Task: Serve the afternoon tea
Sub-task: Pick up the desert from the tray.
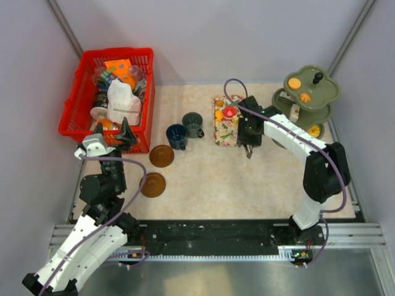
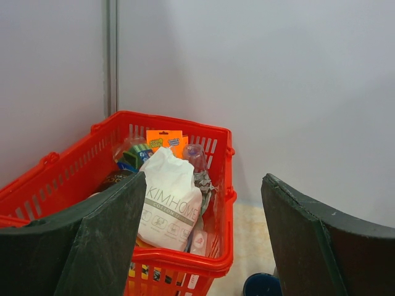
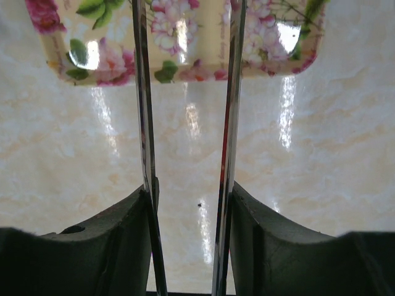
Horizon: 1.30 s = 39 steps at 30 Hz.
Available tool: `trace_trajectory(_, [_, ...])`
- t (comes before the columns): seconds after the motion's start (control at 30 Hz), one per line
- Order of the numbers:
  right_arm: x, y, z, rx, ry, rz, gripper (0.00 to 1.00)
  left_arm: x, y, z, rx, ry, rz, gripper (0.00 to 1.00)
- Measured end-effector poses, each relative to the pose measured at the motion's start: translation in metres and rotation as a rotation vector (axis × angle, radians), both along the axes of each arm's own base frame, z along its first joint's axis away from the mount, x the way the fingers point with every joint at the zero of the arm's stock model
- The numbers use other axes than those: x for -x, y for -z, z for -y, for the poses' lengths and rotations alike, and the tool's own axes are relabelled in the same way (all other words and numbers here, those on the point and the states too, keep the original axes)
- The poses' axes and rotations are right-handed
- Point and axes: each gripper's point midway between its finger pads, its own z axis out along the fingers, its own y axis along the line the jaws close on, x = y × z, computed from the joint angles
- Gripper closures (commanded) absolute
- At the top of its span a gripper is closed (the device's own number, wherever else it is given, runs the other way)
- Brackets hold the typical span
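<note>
Seen from overhead, a beige, marble-patterned worktop is closed in by pale grey walls. A red plastic basket of clutter fills its far-left corner. The olive-green three-tier stand stands at the far-right corner with orange pastries on its tiers. Near the middle of the far edge, a floral tray carries a red doughnut and other small pieces. Left of the tray, the dark-green mug and the navy mug stand close together. Two round brown saucers lie apart from each other nearer the near-left side. The left gripper hangs by the basket's near-right corner, above its folded arm. The right gripper sits over the tray's right edge, its arm bent in from the right side.

In the left wrist view, the basket and a grey wall lie ahead and the navy mug's rim shows at the bottom. The fingers stand wide apart with nothing between them.

In the right wrist view, the worktop is glossy and the tray's edge crosses the top. The fingers clamp thin metal tongs, whose two blades reach over the tray.
</note>
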Motion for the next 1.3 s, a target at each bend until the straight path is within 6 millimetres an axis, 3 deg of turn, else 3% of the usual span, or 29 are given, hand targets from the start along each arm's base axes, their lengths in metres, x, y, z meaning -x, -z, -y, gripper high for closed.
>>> trace_trajectory(0.27, [-0.031,0.021,-0.009,0.046,0.016,-0.012,0.55,0.0,0.0,0.0,-0.002,-0.001,0.0,0.2])
trace_trajectory(0.47, [-0.041,0.019,-0.014,0.037,0.015,0.002,0.54,0.0,0.0,0.0,-0.003,-0.001,0.001,0.2])
trace_trajectory(1.3, [-0.044,0.018,-0.014,0.028,0.038,0.01,0.55,0.0,0.0,0.0,-0.003,-0.001,0.0,0.2])
